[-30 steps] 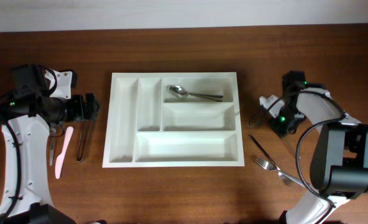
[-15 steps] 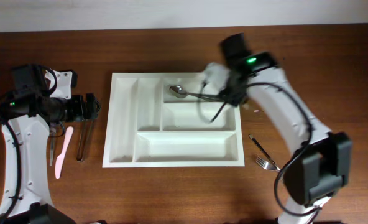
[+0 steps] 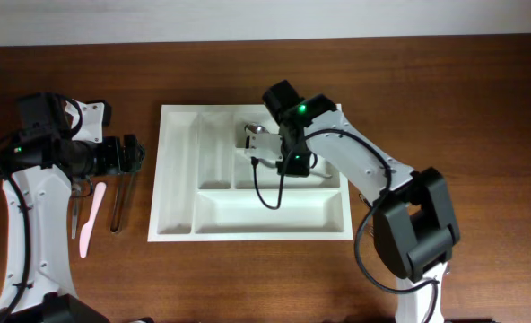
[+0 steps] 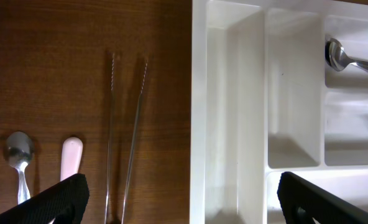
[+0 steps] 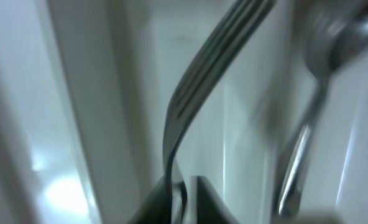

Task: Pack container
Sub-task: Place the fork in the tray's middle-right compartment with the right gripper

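The white container (image 3: pixel 161 179) lies mid-table with a spoon (image 3: pixel 255 131) in its top right compartment. My right gripper (image 3: pixel 258 154) reaches over the middle right compartment. In the right wrist view a fork (image 5: pixel 199 81) stands between the right gripper's (image 5: pixel 187 186) jaws, tines away from me, beside the spoon (image 5: pixel 308 124). The jaws are slightly apart, with a thin gap beside the handle. My left gripper (image 4: pixel 183 199) hangs wide open and holds nothing, over the container's left rim (image 4: pixel 199 124) and the table beside it.
Metal tongs (image 4: pixel 125 137), a pink utensil (image 4: pixel 71 155) and a second spoon (image 4: pixel 17 152) lie on the wood left of the container. The right arm (image 3: pixel 400 206) stretches over the container's right edge.
The right arm has swung from the table's right side to over the container's middle right compartment with the fork. Its jaws have parted a little. The left arm has not moved.
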{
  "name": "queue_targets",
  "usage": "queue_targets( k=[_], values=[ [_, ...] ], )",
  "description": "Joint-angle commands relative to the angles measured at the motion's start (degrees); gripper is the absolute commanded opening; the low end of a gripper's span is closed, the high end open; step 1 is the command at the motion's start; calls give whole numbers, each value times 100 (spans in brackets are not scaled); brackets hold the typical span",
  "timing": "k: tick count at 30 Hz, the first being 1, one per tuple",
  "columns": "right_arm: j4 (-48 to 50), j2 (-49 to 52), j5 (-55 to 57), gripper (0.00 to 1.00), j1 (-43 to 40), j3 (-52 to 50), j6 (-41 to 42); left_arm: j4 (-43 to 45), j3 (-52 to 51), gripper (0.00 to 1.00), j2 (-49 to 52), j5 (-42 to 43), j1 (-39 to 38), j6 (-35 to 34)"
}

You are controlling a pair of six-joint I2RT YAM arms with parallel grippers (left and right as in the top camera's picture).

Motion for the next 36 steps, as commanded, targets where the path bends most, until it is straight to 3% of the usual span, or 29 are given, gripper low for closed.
queue_targets(
  k=[1,5,12,20,25,29,32,36],
  values=[
    [127,-76,413,46,94,61,299,-7,103,99,-13,101,28,92],
    [-234,-323,1226,48,50,516,708,-4,103,99,-13,101,28,92],
    [-920,-1073,1412,52,-514,1198,1259,-4,103,99,-13,101,28,92],
    [-999,-2874,1554,62,-1478,975,1639,-7,103,99,-13,101,28,92],
    [-973,-3845,901,62,-2632,-22,2229,-4,103,99,-13,101,28,92],
    [-811,-4192,424,62,-3462,-1478,2350,-4,103,99,-13,101,28,92],
    [-544,-4122,350,65,-3751,-2769,2223,-7,103,99,-13,101,28,92],
    [-505,-3860,350,65,-3709,-3650,1801,-4,103,99,-13,101,28,92]
  ],
)
